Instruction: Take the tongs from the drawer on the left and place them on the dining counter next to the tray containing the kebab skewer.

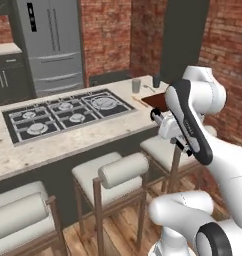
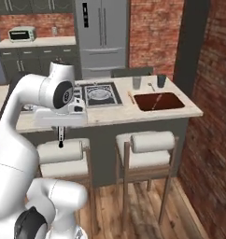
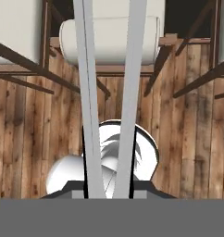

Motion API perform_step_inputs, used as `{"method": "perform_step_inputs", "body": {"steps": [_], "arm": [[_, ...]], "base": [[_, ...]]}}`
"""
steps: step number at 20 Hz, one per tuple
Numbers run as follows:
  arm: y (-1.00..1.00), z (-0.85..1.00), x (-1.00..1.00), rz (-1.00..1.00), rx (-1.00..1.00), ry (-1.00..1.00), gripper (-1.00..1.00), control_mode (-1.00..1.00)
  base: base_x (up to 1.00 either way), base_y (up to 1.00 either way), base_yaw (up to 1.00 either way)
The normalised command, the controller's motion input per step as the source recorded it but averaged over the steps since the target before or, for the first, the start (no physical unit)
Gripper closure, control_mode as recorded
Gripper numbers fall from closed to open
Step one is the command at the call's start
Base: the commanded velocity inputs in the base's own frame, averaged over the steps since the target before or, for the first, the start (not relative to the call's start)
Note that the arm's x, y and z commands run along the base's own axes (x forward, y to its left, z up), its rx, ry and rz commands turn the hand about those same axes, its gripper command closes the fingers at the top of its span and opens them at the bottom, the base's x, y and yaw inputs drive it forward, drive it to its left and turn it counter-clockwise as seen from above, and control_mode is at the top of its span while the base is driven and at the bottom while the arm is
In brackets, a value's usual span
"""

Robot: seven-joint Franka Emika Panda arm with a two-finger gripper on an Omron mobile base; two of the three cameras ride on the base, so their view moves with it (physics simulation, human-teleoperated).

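Pickup looks done: the pincer (image 2: 61, 128) is clenched on the long slim black-and-silver tongs (image 3: 132, 92), which stick out level from it towards the counter. What's left is the placing. The flat reddish-brown tray (image 2: 180, 105) with the thin kebab skewer (image 2: 156, 102) sits well off to the pincer's right, up on the beige speckled stone surface (image 2: 133, 113). The white cushioned stools (image 2: 150, 142) right below the pincer and the surface's edge are in the way, I'd guess.
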Motion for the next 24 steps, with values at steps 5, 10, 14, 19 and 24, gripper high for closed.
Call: {"method": "perform_step_inputs", "body": {"steps": [5,10,14,19,24], "arm": [[0.00,0.00,0.00,0.00,0.00,0.00,1.00,1.00],[0.00,0.00,0.00,0.00,0.00,0.00,1.00,1.00],[0.00,0.00,0.00,0.00,0.00,0.00,1.00,1.00],[0.00,0.00,0.00,0.00,0.00,0.00,1.00,1.00],[0.00,0.00,0.00,0.00,0.00,0.00,1.00,1.00]], "base": [[0.44,-1.00,0.41],[0.61,-1.00,0.39],[0.72,-1.00,0.24],[1.00,-1.00,0.05],[0.88,-0.63,0.00]]}}
